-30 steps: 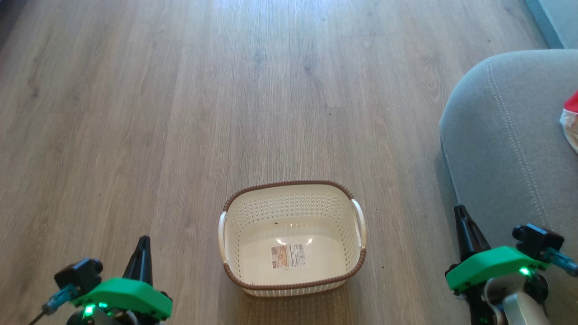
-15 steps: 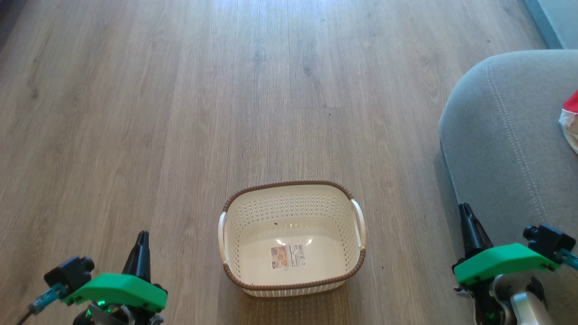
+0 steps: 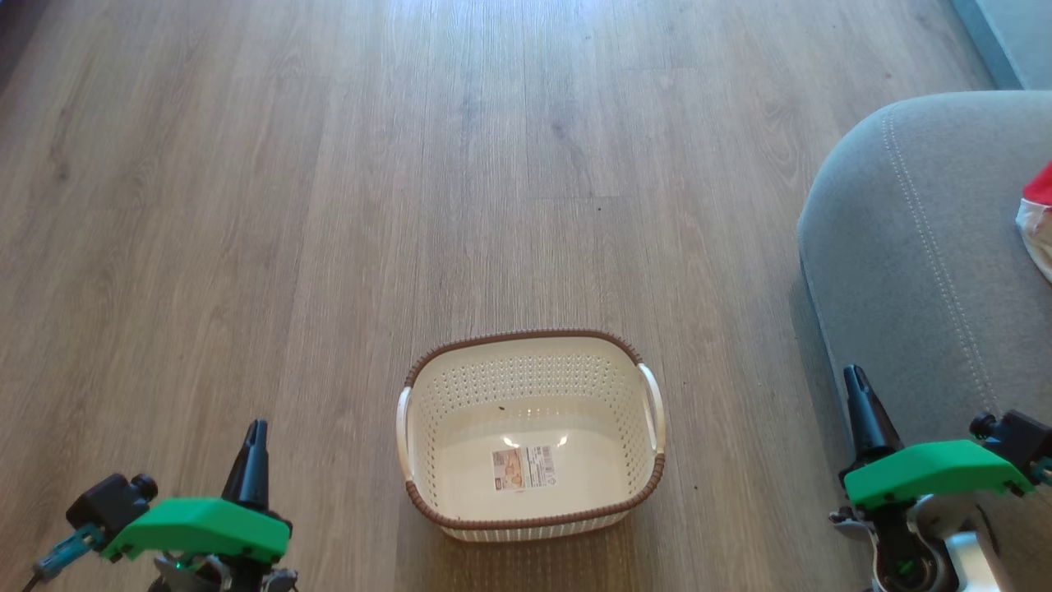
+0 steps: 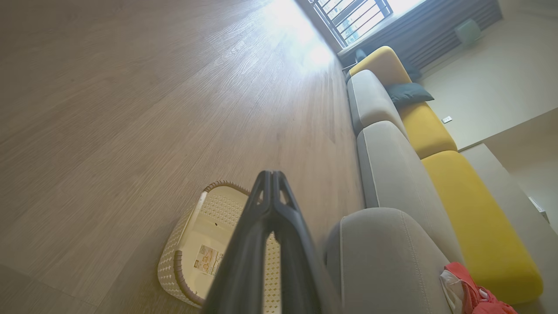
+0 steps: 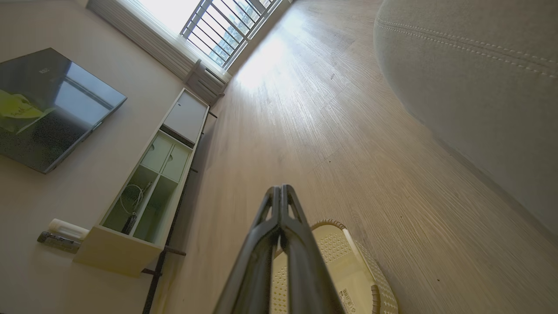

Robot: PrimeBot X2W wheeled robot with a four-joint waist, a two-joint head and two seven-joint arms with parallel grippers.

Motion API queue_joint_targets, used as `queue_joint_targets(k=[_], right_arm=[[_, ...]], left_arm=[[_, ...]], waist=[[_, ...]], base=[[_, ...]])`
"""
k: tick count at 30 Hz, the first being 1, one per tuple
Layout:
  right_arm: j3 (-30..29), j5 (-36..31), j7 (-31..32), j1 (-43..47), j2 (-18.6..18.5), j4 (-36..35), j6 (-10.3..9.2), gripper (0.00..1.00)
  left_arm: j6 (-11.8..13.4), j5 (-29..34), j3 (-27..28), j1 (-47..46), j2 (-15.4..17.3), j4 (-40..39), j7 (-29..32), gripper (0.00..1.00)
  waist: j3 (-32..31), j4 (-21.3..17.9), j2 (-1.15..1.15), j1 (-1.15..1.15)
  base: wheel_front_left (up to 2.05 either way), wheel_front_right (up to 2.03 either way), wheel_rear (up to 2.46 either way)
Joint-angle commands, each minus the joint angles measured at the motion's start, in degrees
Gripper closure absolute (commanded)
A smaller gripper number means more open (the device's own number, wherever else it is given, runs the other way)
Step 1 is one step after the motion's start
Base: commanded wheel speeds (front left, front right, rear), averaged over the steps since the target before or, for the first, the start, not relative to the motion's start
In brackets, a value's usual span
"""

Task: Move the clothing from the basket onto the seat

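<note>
Wood-grain plank floor (image 3: 329,205), pale brown, with window glare at 12 o'clock in the head view.

Basket (image 3: 526,335): cream, perforated, brown braided rim; stands upright on the floor at 6 o'clock, well apart from both grippers. A paper label (image 3: 524,468) lies on its bottom.

Seat (image 3: 920,271): grey upholstery, rounded edge, pale stitching; at 3 o'clock, near the basket but not touching it.

Clothing (image 3: 1037,218): red and white, lying on the seat at the 3 o'clock edge of the head view.

Left gripper (image 3: 256,427): at 7 o'clock, over the floor, fingers pressed together, grasping nothing.

Right gripper (image 3: 855,374): at 5 o'clock, just beside the seat's edge, fingers likewise clenched on nothing.

Room, left wrist view: yellow cushions (image 4: 475,209) behind the grey ones, a dark pillow (image 4: 407,92), a barred window (image 4: 353,13) at 1 o'clock.

Room, right wrist view: a wall screen (image 5: 48,109) at 9 o'clock and a low open cabinet (image 5: 148,183) below it.
</note>
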Motion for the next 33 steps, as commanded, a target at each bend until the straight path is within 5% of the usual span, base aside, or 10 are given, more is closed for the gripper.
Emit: queue_joint_targets(k=[1,33], right_arm=[[0.21,1.55,0.3,-2.04,0.08,-2.28,0.0,1.0],[-1.56,22.14,5.46,-1.91,0.53,-4.69,-0.01,1.0]], left_arm=[[-0.32,-1.59,1.29,-3.27,0.45,-2.3,0.31,1.0],[-1.09,-22.28,2.43,-4.23,0.56,-3.75,5.41,1.0]], waist=[[-0.01,-0.01,0.0,0.0],[-0.19,-0.2,0.0,0.0]], base=[[0.0,0.0,0.0],[0.0,0.0,0.0]])
